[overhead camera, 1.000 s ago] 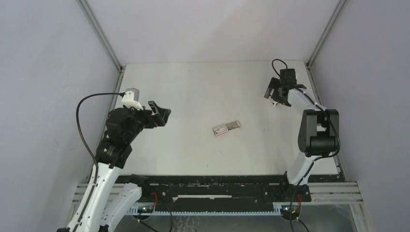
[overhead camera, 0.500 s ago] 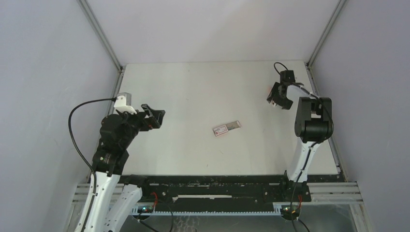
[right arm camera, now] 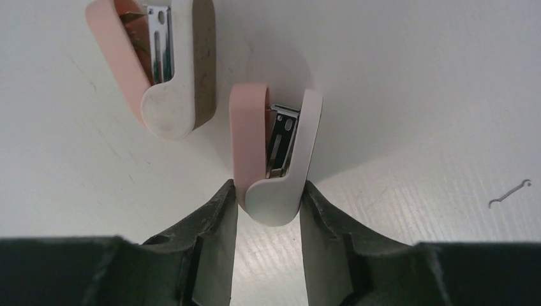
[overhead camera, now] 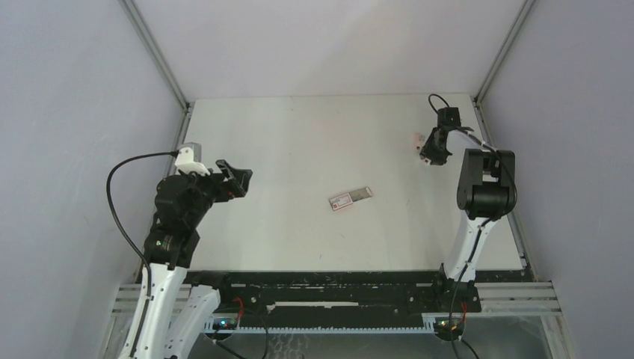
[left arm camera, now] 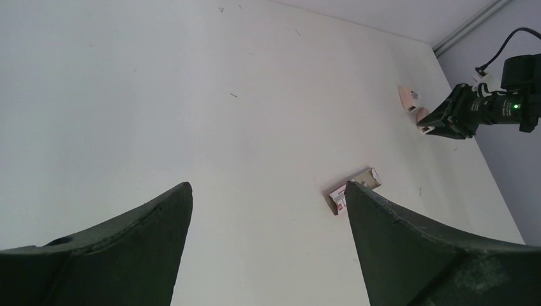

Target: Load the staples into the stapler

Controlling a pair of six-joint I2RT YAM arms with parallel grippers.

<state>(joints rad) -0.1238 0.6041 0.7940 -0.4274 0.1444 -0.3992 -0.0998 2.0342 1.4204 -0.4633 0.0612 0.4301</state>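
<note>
Right wrist view first: note the right hand [right arm camera: 268,191] narrowed onto the rounded hinge end of the nearer stubby pink-and-white plastic stapler [right arm camera: 271,146], one finger against the pink flank, the other against the white. Judge the hold shallow, on a curved end, so squeeze squarely and low to avoid popping it out sideways. Keep clear of the second pink-and-white stapler [right arm camera: 159,64] lying just beside it. Lift straight, and mind the steel channel [right arm camera: 281,143] between the two shells, to end up open and reachable. Find the staples [overhead camera: 363,193], a short grey metallic strip poking from the small flat pinkish box with a red-marked label [overhead camera: 342,201], mid-counter, well apart from both hands. Leave the left hand [overhead camera: 238,178] spread wide and empty above the left side of the white counter [overhead camera: 299,134], ready for that box.
</note>
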